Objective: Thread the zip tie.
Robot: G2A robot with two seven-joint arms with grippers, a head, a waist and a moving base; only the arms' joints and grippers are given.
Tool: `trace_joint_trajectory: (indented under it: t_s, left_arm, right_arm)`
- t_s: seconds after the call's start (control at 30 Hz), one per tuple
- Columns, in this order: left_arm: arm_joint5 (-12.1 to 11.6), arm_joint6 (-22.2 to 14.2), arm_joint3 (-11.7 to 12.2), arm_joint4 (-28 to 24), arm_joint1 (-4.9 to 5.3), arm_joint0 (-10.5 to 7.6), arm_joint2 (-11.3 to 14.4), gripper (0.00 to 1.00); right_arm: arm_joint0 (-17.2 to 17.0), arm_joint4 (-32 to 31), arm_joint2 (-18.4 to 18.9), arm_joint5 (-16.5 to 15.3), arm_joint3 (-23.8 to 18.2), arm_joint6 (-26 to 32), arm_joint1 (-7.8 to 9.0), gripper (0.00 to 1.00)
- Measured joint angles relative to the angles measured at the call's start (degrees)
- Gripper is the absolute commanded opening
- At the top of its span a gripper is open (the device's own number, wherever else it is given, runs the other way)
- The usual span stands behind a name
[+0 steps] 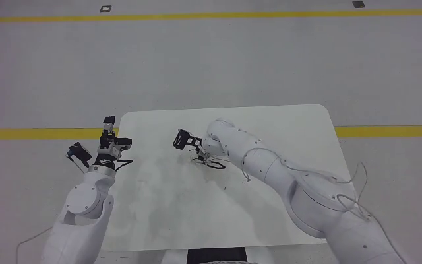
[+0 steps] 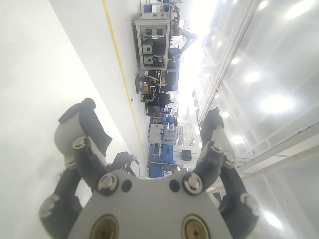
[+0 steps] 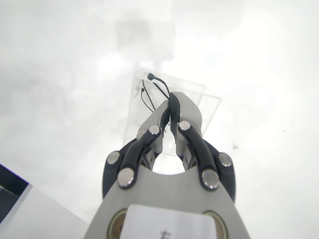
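Black zip tie (image 3: 161, 83), one item, pinched between the closed fingertips of the right gripper (image 3: 170, 101) over the middle of the table (image 1: 283, 125). A strand curves out past the fingertips and ends in a small square head. A second, thinner black strand runs beside it, and it cannot be told whether this belongs to the same tie. In the top view the tie shows only as thin dark strands at the right gripper's fingertips, low over the tabletop. Clear plastic piece (image 3: 197, 89), flat-sided with straight edges, lies on the table directly behind the tie in the right wrist view; whether tie and plastic touch cannot be told. Left gripper (image 2: 149, 110), jaws wide apart and holding nothing, sits at the table's left edge, well apart from the right gripper and the tie, pointing away from the robot toward the room beyond. White table, rounded corners, on a pale floor crossed by yellow lines (image 1: 198, 16).
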Motion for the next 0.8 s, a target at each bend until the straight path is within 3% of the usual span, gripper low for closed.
trace_joint_trajectory:
  t_s: [0.17,0.3,0.53,0.63,0.8]
  left_arm:
    - [0.0,0.0,0.0,0.0,0.0,0.0,0.0,1.0]
    - [0.0,0.0,0.0,0.0,0.0,0.0,0.0,1.0]
    - [0.0,0.0,0.0,0.0,0.0,0.0,0.0,1.0]
    - [0.0,0.0,0.0,0.0,0.0,0.0,0.0,1.0]
    - [0.0,0.0,0.0,0.0,0.0,0.0,0.0,1.0]
  right_arm:
    - [2.2,3.6,0.5,0.0,-1.8,0.7,1.91,0.0]
    - [3.6,7.8,2.4,0.0,-4.6,-0.1,4.55,0.0]
    - [2.9,14.2,6.6,0.0,-10.7,-3.6,8.86,0.0]
    - [2.6,16.2,7.9,0.0,-13.0,-4.6,9.69,0.0]
    - [2.5,16.3,7.9,0.0,-13.2,-4.6,9.7,0.0]
